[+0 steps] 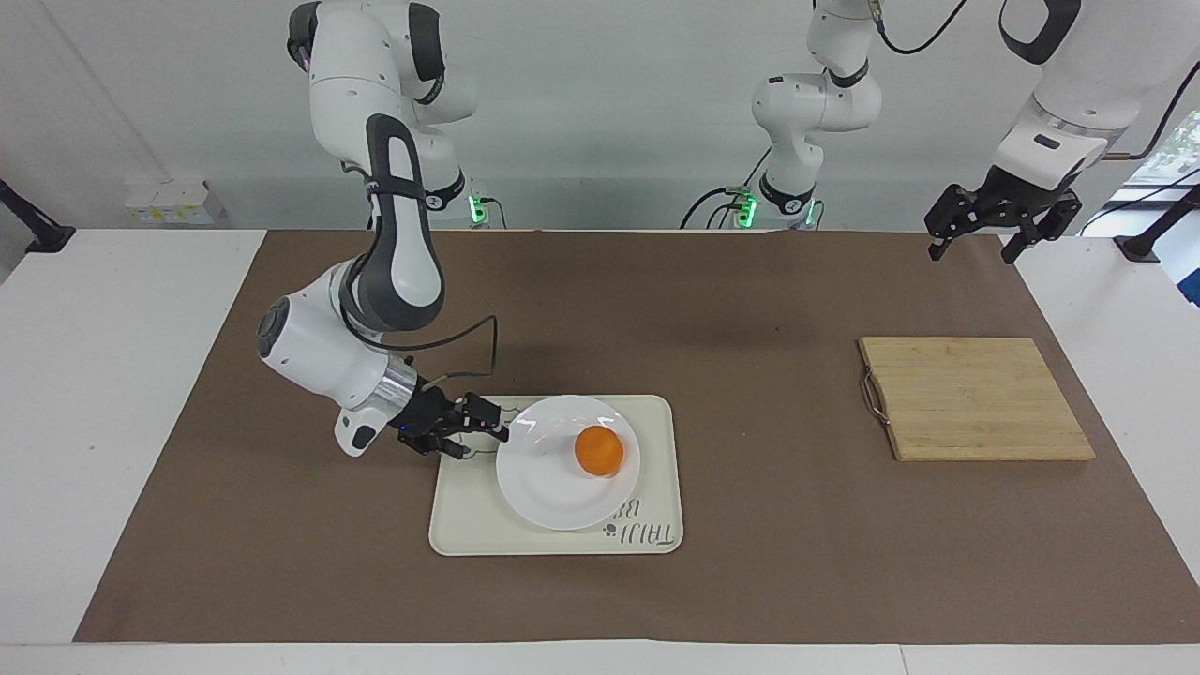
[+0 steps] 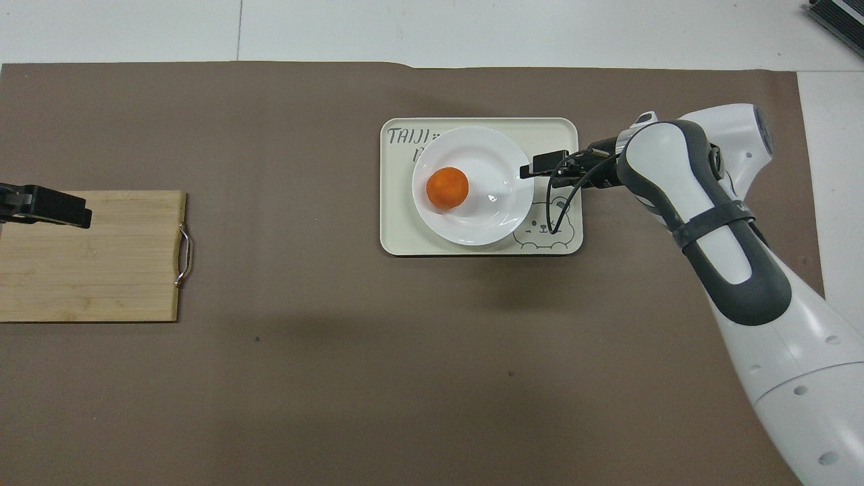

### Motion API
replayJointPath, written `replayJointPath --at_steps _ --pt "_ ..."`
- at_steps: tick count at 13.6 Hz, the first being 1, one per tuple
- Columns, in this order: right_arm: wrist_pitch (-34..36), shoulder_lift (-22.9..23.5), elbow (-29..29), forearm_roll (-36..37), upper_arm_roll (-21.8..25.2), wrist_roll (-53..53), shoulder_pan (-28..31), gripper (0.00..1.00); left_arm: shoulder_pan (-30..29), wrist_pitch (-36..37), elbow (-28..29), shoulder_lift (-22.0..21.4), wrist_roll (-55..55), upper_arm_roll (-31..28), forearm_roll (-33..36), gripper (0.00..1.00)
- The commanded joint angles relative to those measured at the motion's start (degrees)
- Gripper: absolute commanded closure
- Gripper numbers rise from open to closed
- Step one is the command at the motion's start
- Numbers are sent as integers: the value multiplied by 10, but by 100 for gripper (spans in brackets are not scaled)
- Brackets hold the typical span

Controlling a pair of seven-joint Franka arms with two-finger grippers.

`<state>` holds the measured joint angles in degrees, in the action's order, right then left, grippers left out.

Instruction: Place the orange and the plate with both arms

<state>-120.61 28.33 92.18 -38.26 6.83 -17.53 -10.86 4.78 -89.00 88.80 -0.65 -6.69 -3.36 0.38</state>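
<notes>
The desk fills the overhead view and the lower two thirds of the facing view, white at its ends and covered across the middle by a brown paper sheet. The right arm comes down from the upper left of the facing view, its elbow bent above the paper. A bamboo cutting board with a metal handle lies at the right of the facing view, toward the left arm's end of the desk. A cream tray with a bear drawing and lettering sits in the lower middle of that view.

The white plate rests on the tray, and the orange sits on the plate, off-centre toward the left arm's end. The right gripper hangs low at the plate's rim, over the tray's bear corner, its fingers spread and holding nothing; whether a fingertip touches the rim cannot be told. The left gripper hangs high in the upper right of the facing view, fingers spread wide and empty; in the overhead view it shows at the left edge, over the cutting board.
</notes>
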Motion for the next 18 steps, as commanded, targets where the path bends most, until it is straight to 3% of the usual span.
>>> replayJointPath --at_steps 1,3,5,10,18 --pt "-4 -49 9 124 -1 80 -4 0 -2 18 -11 -1 -25 -1 -5 0" --pt "13 -80 11 198 -1 138 -3 0 3 9 -9 -1 -24 -1 -5 0" --pt "73 -103 9 243 0 180 4 0 -1 9 -9 -1 -24 -2 -5 0" --pt "190 -172 8 295 2 218 47 0 -6 9 -9 -1 -23 -5 -5 0" --pt "253 -245 -6 340 3 218 60 0 -6 9 -9 -1 -23 -5 -5 0"
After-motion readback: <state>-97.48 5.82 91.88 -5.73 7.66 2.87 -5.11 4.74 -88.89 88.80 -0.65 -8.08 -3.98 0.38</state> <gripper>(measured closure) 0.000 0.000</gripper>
